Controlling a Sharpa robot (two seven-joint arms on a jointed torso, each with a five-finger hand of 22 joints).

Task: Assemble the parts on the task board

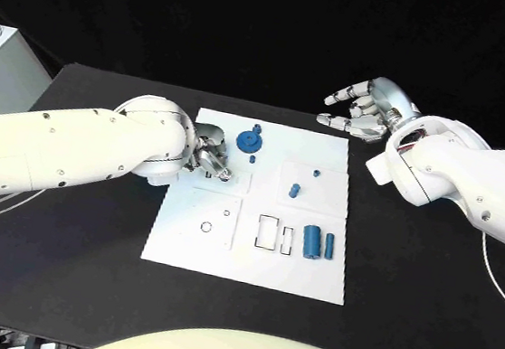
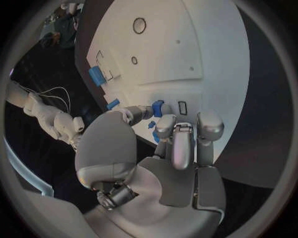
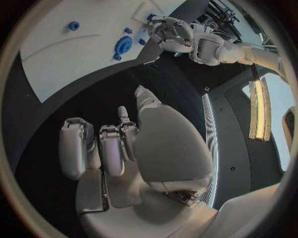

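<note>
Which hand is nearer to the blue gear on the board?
Left. The left hand is over the board's left edge, just beside the gear. The right hand hangs off the board, past its far right corner.

— What are you made of?
— My two arms are glossy white shells, rounded and thick, dotted with small dark screws. A thin pale cable loops beside each arm.
— And your hands?
— My left hand (image 1: 208, 156) and my right hand (image 1: 368, 109) are silver-grey metal. My fingers (image 2: 181, 144) are blocky segments with smooth rounded pads, and the thumb cover is a broad matte grey dome.
</note>
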